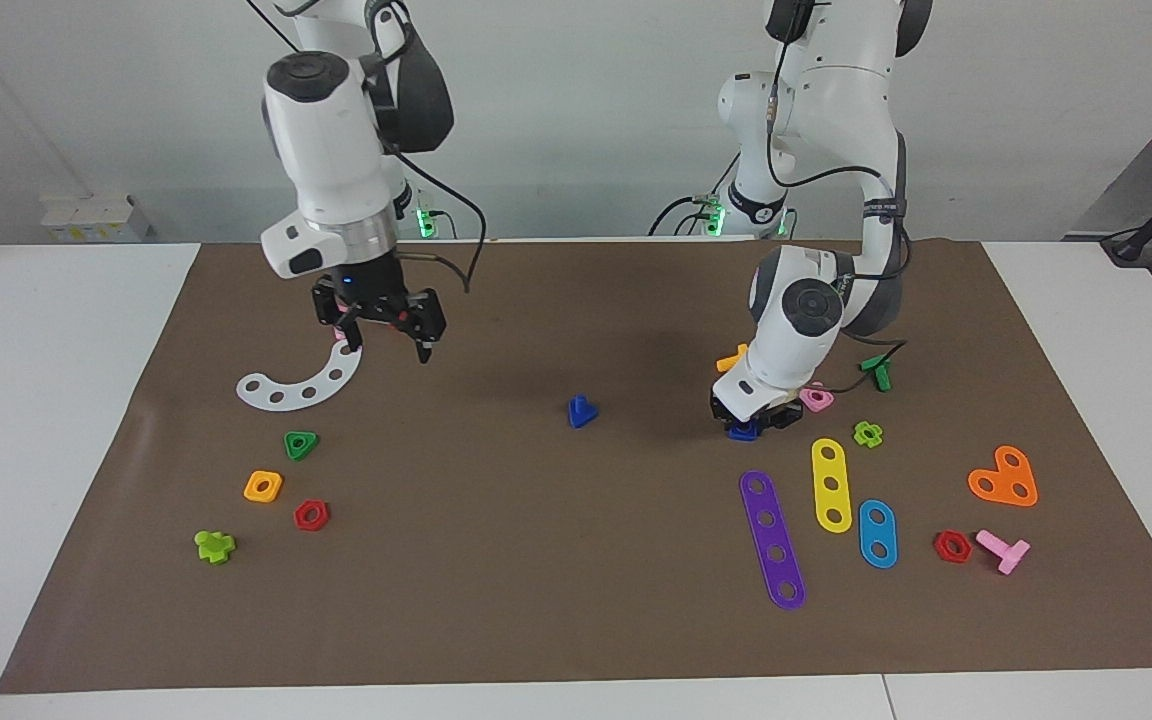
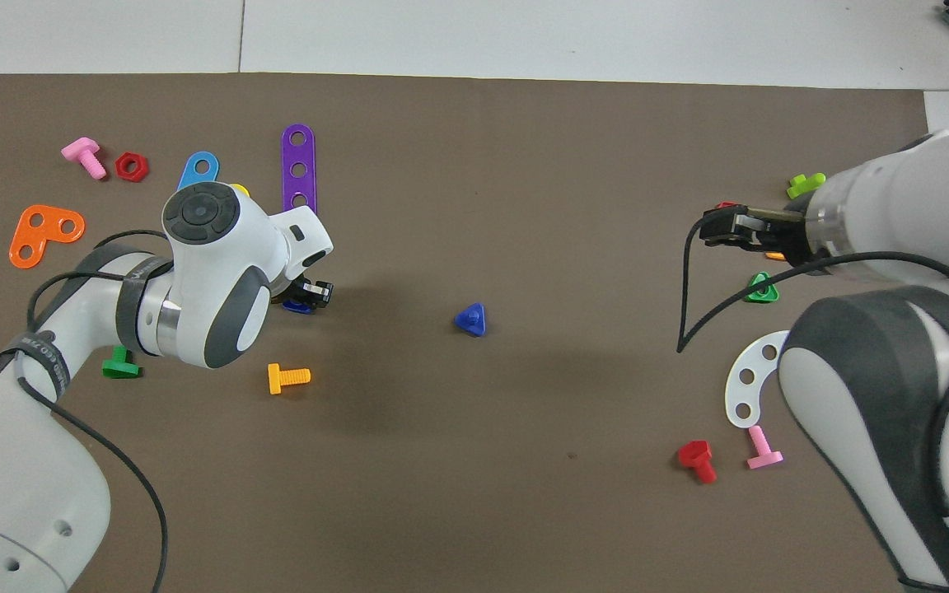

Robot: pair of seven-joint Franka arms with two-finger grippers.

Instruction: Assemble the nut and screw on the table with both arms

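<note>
While the nut (image 1: 741, 431) sits low on the brown sheet (image 1: 576, 620) toward the left arm's end of the table (image 1: 66, 400), the left gripper (image 1: 754, 420) is down on it with its fingers clamped together on the blue piece. Just beside it lie a pink nut (image 1: 818, 400) and an orange bolt (image 1: 734, 358), with a purple strip (image 1: 772, 540) farther from the robots. The screw (image 1: 582, 411) rests alone near the middle of the sheet, head down and stem up, well apart from both grippers. Toward the right arm's end, the right gripper (image 1: 388, 335) hangs in the air over the white curved strip (image 1: 301, 382), its fingers spread apart and holding nothing. A green triangular nut (image 1: 301, 444) lies near that strip, farther from the robots.
</note>
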